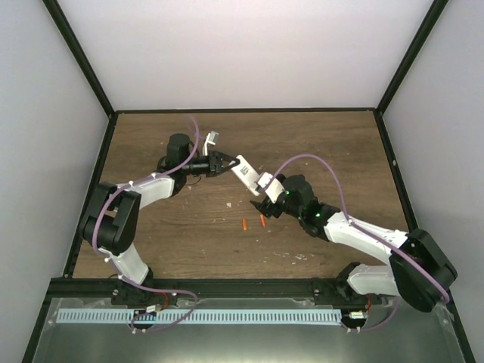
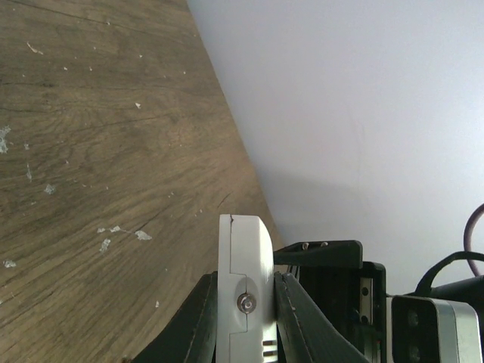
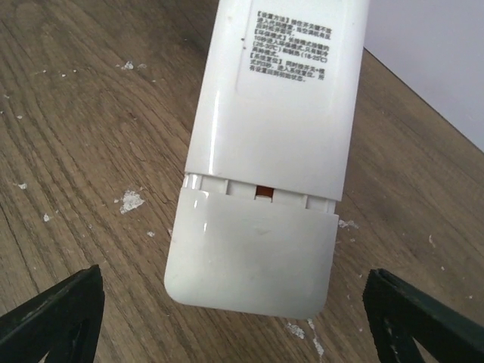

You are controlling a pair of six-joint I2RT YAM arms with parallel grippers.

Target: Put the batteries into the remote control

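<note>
The white remote control (image 1: 246, 172) hangs above the table, and my left gripper (image 1: 221, 162) is shut on one end of it. In the left wrist view the remote control (image 2: 243, 265) stands edge-on, clamped between the two dark fingers (image 2: 302, 318). The right wrist view shows its labelled back (image 3: 283, 98). A plain white cover (image 3: 253, 253) sits at its near end, with a thin gap where a small orange patch (image 3: 263, 190) shows. My right gripper (image 3: 234, 302) is open, one finger on each side of that end, touching nothing. Two orange batteries (image 1: 244, 224) (image 1: 262, 220) lie on the table below.
The brown wooden table (image 1: 318, 144) carries small white flecks (image 3: 131, 200). White walls (image 1: 242, 45) with black frame posts close off the back and both sides. A slotted white rail (image 1: 197, 316) runs along the near edge between the arm bases.
</note>
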